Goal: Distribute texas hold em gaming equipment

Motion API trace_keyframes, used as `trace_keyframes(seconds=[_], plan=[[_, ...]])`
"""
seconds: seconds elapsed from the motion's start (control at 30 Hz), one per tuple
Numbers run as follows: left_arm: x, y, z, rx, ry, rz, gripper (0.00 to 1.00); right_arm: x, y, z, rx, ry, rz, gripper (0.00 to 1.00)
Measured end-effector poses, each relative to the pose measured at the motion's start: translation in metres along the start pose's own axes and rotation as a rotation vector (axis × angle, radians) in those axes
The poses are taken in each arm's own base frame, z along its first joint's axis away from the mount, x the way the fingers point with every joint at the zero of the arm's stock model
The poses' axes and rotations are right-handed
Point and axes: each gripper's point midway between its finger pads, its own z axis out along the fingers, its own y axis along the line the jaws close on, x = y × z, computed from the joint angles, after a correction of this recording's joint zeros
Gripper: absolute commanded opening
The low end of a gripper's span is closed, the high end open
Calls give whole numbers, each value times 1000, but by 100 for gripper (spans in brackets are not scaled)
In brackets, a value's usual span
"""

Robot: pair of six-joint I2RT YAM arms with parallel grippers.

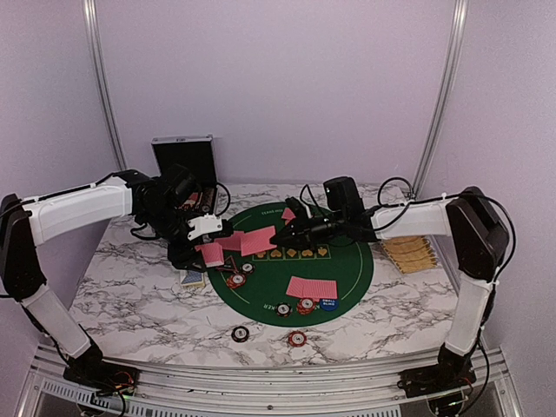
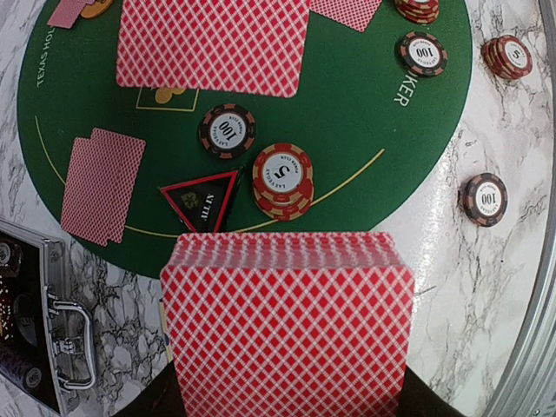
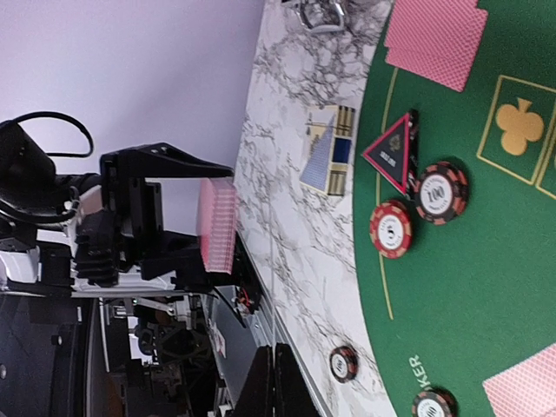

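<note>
The marble table (image 1: 130, 287) carries a round green felt mat (image 1: 347, 274), and every place below is given against that mat. The black case (image 1: 182, 155) stands with its lid up behind the mat's far left edge. The woven straw basket (image 1: 413, 254) lies just off its right edge.

The left gripper (image 1: 211, 252) hangs over the mat's left rim, its jaws spread wide and clamped around a thick deck (image 2: 287, 330) of red-backed cards. The right gripper (image 1: 280, 233) is over the mat's middle, pinched fully together on the edge of a single card (image 1: 258, 242) held flat above the felt.

A pair of cards (image 1: 311, 287) lies on the mat's near part, and a second pair (image 2: 100, 187) on its far left part. A card box (image 3: 328, 152) rests on the marble just off the left edge.

Inside that edge sit a red chip stack (image 2: 282, 178), a black chip (image 2: 228, 130) and the triangular marker (image 2: 201, 200). A blue disc (image 1: 328, 304) lies by the near edge. Beyond it, on the marble, are a lone black chip (image 1: 240, 334) and a small stack of red chips (image 1: 297, 339).
</note>
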Motion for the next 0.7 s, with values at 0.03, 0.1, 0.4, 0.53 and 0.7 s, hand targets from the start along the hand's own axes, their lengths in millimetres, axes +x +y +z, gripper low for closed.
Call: trace_keyframes(seconds=[0.03, 0.1, 0.4, 0.53, 0.7], plan=[[1, 0, 0, 0, 1, -3, 0, -1, -4, -1, 18, 0, -2, 0], [5, 1, -1, -3, 2, -9, 0, -5, -10, -5, 77, -6, -13, 0], [20, -2, -6, -13, 13, -31, 0, -64, -4, -27, 438, -146, -379, 0], [25, -5, -7, -11, 17, -37, 0, -66, -21, -30, 630, -157, -528, 0], [29, -7, -7, -7, 22, -42, 0, -64, -19, -20, 854, -141, -788, 0]])
